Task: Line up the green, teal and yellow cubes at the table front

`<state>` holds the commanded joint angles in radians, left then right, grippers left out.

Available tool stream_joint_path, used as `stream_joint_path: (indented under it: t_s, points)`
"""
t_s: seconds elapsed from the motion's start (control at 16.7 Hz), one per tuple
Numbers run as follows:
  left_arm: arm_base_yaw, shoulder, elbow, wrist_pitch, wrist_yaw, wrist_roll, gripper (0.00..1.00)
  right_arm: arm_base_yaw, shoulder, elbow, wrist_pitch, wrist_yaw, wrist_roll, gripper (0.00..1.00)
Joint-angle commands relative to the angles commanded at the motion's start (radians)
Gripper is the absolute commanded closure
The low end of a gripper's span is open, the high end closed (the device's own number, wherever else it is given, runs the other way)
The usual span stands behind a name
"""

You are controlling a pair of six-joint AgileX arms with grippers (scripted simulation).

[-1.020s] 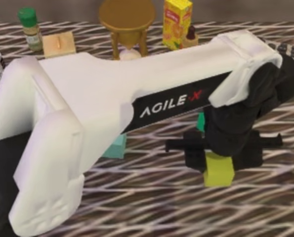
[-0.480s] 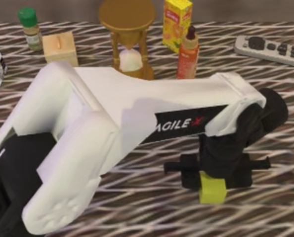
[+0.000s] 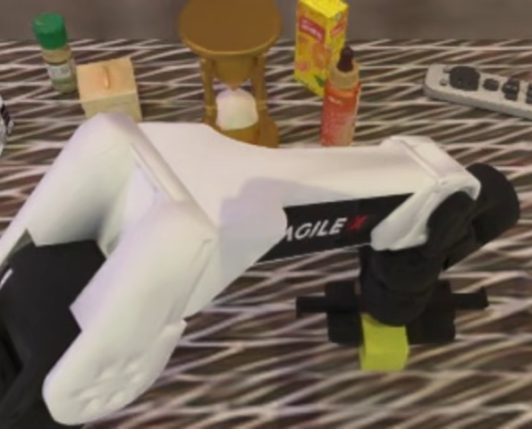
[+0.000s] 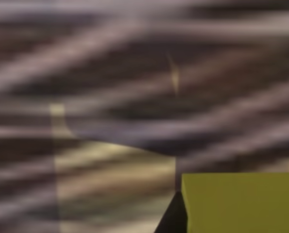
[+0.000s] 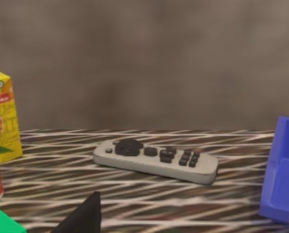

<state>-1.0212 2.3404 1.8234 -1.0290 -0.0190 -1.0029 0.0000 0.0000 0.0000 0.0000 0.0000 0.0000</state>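
The left arm reaches from the top view's left across the bench (image 3: pixel 480 393) toward its front right, and its jaws (image 3: pixel 386 326) point straight down over the yellow cube (image 3: pixel 384 347). The cube sits directly under the jaws, its near half showing past the black wrist; whether the fingers are pressed onto its sides or stand just off them cannot be told, since the wrist body covers them. The cube has no long axis; its edges lie nearly square to the bench front, turned only slightly. In the left wrist view the yellow cube (image 4: pixel 241 203) fills the lower corner against the streaked bench.

Beyond the jaws, toward the back of the bench, stand an orange bottle (image 3: pixel 340 98), a yellow carton (image 3: pixel 319 40) and a brass hourglass (image 3: pixel 232 67). A grey remote (image 3: pixel 489 88) lies to the back right.

The right arm is out of the top view; its wrist view shows the remote (image 5: pixel 156 159), a green corner (image 5: pixel 1 219) and a blue bin (image 5: pixel 282 182).
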Motion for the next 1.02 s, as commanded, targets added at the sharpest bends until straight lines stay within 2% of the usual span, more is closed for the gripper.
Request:
stream_joint_path:
  t_s: [0.54, 1.02]
  points:
    - [0.000, 0.000, 0.000, 0.000, 0.000, 0.000, 0.02, 0.000, 0.000, 0.000, 0.000, 0.000, 0.000, 0.00]
    - [0.000, 0.000, 0.000, 0.000, 0.000, 0.000, 0.00, 0.000, 0.000, 0.000, 0.000, 0.000, 0.000, 0.00]
